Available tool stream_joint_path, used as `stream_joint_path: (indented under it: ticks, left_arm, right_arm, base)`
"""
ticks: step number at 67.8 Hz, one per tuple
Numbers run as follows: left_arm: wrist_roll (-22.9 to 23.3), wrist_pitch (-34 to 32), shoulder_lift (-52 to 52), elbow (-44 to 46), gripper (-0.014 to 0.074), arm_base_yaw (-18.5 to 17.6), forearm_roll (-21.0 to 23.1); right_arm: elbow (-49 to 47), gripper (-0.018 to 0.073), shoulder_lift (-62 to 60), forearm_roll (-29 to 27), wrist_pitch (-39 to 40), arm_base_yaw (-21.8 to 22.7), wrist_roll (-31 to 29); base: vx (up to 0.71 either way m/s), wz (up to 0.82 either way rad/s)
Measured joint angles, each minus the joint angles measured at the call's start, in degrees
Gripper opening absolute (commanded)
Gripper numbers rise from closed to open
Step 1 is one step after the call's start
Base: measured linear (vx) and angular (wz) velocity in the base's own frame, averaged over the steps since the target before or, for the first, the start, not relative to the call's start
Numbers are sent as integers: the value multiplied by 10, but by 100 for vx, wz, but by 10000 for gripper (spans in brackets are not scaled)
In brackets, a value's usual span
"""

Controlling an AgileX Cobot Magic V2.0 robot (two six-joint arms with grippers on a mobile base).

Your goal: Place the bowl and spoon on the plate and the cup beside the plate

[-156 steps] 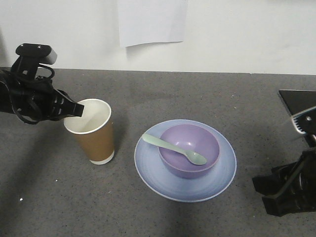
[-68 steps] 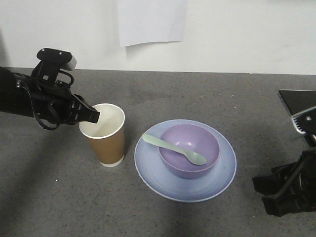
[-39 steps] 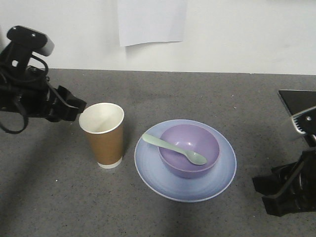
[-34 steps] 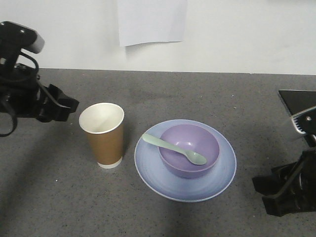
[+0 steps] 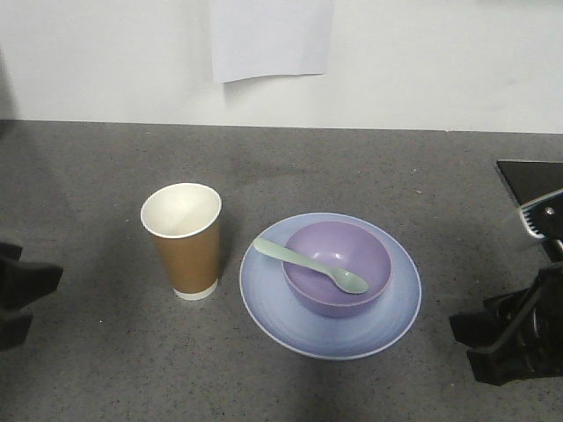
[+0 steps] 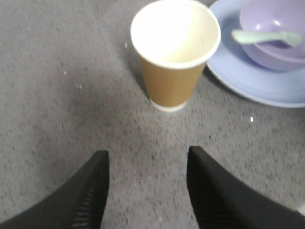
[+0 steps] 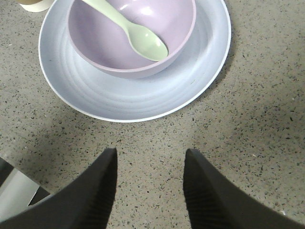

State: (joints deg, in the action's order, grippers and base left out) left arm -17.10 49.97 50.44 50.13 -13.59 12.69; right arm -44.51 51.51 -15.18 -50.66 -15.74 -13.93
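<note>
While cup [image 5: 183, 239] stands beside plate [image 5: 290, 321], left fingers [image 6: 90, 191] and right fingers [image 7: 100, 186] spread, empty.

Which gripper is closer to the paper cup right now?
Left. The left gripper sits open just short of the paper cup, pointing at its base with bare table between. The right gripper is beyond the blue plate, on its far side from the cup.
</note>
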Motion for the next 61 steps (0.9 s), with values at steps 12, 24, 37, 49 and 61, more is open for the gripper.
stream_joint_path:
  ticks: [12, 24, 37, 49, 61]
  left_arm:
    - [1, 0, -75, -56, 370, 0, 0]
    - [1, -2, -131, -78, 332, 0, 0]
    - [1, -6, -150, -80, 172, 0, 0]
    - [1, -10, -151, -80, 17, 0, 0]
    - [1, -10, -151, -80, -8, 0, 0]
  right_arm:
    - [0, 316, 0, 0, 0, 0, 0]
    - [0, 315, 0, 0, 0, 0, 0]
    - [0, 214, 0, 0, 0, 0, 0]
    - [0, 33, 0, -1, -5, 0, 0]
    - [0, -8, 0, -1, -13, 0, 0]
  base:
    - [0, 0]
    - [0, 0]
    - [0, 0]
    - [0, 0]
    - [0, 0]
